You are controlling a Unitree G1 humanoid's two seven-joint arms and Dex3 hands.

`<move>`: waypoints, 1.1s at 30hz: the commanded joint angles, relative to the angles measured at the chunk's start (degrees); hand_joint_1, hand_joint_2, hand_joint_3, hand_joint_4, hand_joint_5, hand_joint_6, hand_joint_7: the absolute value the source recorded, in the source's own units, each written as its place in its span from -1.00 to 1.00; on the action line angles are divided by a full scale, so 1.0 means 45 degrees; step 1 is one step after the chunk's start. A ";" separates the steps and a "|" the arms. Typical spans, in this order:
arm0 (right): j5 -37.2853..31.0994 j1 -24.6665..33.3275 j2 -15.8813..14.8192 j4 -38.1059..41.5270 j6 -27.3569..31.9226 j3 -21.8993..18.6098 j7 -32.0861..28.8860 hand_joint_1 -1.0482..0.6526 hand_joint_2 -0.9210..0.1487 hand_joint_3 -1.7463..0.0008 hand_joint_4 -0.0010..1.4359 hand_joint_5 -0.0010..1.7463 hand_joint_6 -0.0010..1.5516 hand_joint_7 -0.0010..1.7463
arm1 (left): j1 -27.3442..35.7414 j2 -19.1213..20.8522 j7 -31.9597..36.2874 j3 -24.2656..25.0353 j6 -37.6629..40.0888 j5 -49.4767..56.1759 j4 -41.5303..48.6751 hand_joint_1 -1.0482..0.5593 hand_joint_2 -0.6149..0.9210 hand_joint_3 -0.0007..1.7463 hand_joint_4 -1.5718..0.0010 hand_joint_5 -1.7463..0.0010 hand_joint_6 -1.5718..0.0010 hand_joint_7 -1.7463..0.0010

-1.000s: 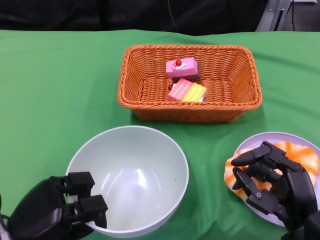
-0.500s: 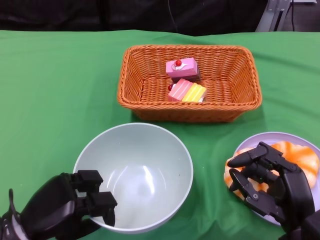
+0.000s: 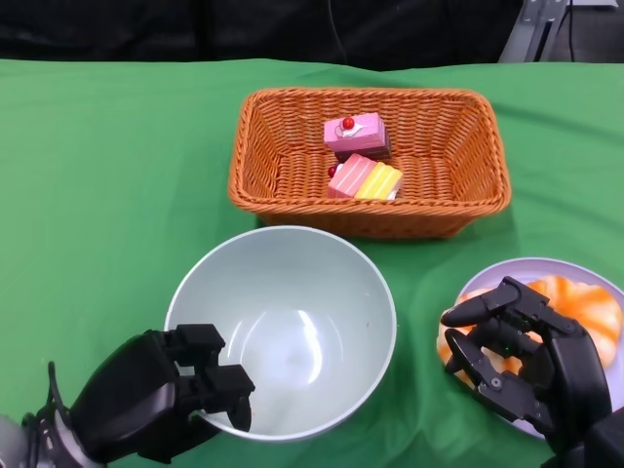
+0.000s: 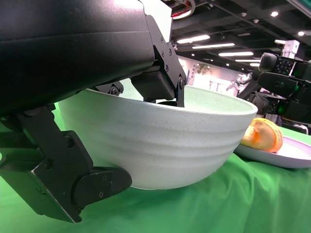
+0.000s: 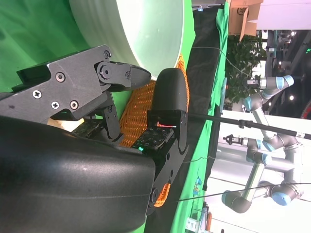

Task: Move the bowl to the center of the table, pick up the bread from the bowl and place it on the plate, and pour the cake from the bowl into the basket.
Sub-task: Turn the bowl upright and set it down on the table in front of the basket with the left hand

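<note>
1. The left hand point(image 3: 166, 400) grips the near rim of the pale green bowl point(image 3: 283, 327), fingers hooked over the edge into the inside and the thumb below against the outer wall (the left wrist view shows this clamp plainly).
2. Compared with a second ago, the bowl has moved to the right and a little toward the basket point(image 3: 370, 161); its far rim now lies just short of the basket's near wall, where earlier a wider strip of green cloth point(image 3: 107, 166) showed between them.
3. The left hand has travelled with the bowl, coming further into the head view from the lower left corner, so more of its back is now seen.
4. The bowl holds nothing and sits upright on the cloth, its underside resting on the green fabric in the left wrist view.
5. Two cake slices lie inside the basket: a pink one with a red cherry point(image 3: 356, 134) toward the back, and a pink and yellow striped one point(image 3: 366, 179) just in front of it; neither has shifted.
6. The bread point(image 3: 561, 307) lies on the lilac plate point(image 3: 526, 273) at the right.
7. The right hand point(image 3: 522, 356) hovers over the near left part of the bread with fingers curled loosely and apart, holding nothing; it has stayed nearly where it was.
</note>
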 commanded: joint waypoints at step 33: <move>0.0242 0.0084 -0.0111 0.0060 0.0021 -0.0146 0.0026 0.10 -0.63 0.31 0.04 0.76 -0.08 0.26 | 0.3063 -0.0459 -2.0890 0.4348 -0.1130 -1.8455 -0.2564 -0.98 1.00 -0.35 0.45 0.82 0.47 0.93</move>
